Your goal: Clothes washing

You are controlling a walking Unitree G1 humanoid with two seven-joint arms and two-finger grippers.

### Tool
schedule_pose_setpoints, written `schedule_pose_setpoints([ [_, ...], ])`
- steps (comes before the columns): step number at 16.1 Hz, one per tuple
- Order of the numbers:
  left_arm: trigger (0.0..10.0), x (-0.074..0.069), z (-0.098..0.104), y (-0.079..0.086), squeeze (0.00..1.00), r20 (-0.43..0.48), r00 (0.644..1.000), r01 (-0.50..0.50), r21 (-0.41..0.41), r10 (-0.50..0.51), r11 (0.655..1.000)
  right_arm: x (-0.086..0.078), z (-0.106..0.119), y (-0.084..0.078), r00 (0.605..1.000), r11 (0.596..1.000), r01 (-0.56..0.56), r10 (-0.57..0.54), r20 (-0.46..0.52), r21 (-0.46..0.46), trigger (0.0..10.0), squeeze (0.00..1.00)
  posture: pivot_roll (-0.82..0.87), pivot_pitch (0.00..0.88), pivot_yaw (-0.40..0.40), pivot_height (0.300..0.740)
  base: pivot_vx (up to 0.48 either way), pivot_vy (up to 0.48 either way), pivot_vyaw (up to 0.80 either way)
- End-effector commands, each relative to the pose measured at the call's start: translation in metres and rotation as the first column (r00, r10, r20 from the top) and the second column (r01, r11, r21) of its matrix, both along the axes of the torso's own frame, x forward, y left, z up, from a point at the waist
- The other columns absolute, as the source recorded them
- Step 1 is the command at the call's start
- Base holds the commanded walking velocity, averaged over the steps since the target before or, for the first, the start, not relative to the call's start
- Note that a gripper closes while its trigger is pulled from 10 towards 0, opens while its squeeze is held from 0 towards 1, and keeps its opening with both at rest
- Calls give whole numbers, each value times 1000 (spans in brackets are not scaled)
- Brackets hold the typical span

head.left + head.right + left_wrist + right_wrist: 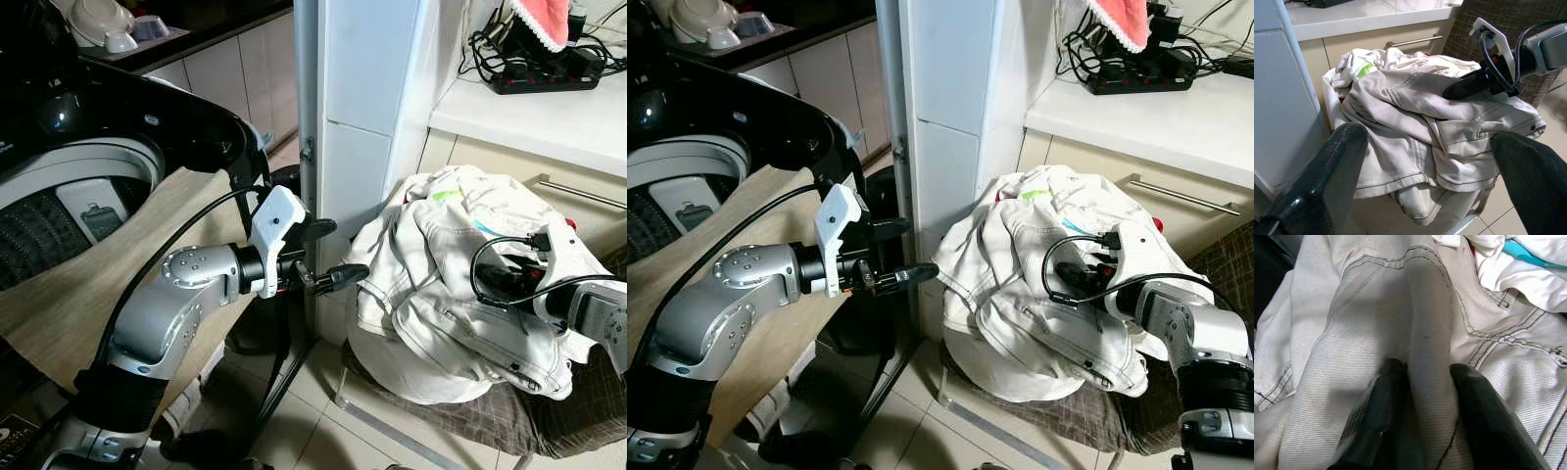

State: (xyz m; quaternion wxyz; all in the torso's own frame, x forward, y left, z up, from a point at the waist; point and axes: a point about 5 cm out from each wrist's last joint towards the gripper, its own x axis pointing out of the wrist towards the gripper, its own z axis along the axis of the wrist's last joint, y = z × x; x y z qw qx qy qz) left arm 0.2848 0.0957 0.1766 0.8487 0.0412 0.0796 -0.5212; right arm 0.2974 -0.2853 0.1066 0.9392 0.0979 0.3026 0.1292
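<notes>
Beside the washing machine (69, 186), soft heavy white denim bunches where the right gripper (1422, 396) pinches a fold, left gripper (328, 255) spread apart nearby.

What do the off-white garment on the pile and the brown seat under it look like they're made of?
The off-white garment looks like cotton denim or twill: fine diagonal ribbing, dark double-stitched seams, matte finish. The right gripper is pinching a fold of it. The brown seat looks like woven fabric with a faint check pattern, also matte; the exact fibre cannot be told.
</notes>
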Motion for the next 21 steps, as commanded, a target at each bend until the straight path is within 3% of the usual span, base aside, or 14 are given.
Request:
schedule_pose_setpoints([
  [1, 10000, -1, 4, -2, 0, 16, 1000, 2, 11, -3, 1000, 3, 4, 0, 1000, 1000, 6, -6, 7, 25, 0, 0, -120, 0, 41, 740, 0, 0, 0],
  [4, 10000, 4, 6, 1, 0, 34, 999, -40, 4, 40, 999, 8, 19, -2, 998, 998, 14, -18, 65, 62, 0, 0, -120, 0, 35, 740, 0, 0, 0],
  [7, 10000, 13, 11, 5, 0, 67, 989, -128, -21, 129, 992, 18, 53, 1, 982, 987, 6, -35, 185, 160, 0, 0, -121, 0, 34, 740, 0, 0, 0],
  [9, 10000, 26, 23, 9, 0, 120, 963, -233, -73, 241, 970, 27, 105, 8, 937, 958, -57, -46, 347, 280, 0, 0, -125, 0, 36, 740, 0, 0, 0],
  [11, 10000, 32, 33, 9, 0, 150, 947, -267, -113, 282, 957, 30, 141, 14, 891, 928, -119, -58, 450, 354, 0, 0, -125, 0, 35, 740, 0, 0, 0],
  [13, 10000, 35, 47, 6, 0, 194, 931, -276, -174, 307, 945, 29, 195, 25, 803, 883, -240, -53, 594, 403, 0, 0, -124, 0, 34, 740, 0, 0, 0],
  [14, 10000, 35, 50, 5, 0, 202, 928, -276, -194, 314, 941, 27, 204, 27, 787, 879, -261, -45, 615, 400, 0, 0, -122, 0, 33, 740, 0, 0, 0],
  [16, 10000, 34, 66, 0, 0, 222, 921, -249, -295, 320, 922, 19, 238, 37, 715, 832, -363, -40, 698, 419, 0, 0, -120, 0, 29, 740, 0, 0, 0],
  [19, 10000, 30, 85, -8, 0, 217, 927, -188, -432, 304, 882, 12, 257, 44, 669, 796, -439, -20, 743, 417, 0, 0, -116, 0, 23, 740, 0, 0, 0],
  [20, 10000, 25, 92, -16, 1000, 202, 944, -133, -486, 259, 864, 10, 257, 50, 673, 787, -460, 7, 740, 411, 0, 0, -116, 0, 23, 740, 0, 0, 0],
  [21, 10000, 21, 95, -28, 1000, 199, 958, -83, -503, 209, 860, 9, 253, 58, 684, 776, -478, 34, 729, 412, 0, 0, -114, 0, 21, 740, 0, 0, 0],
])
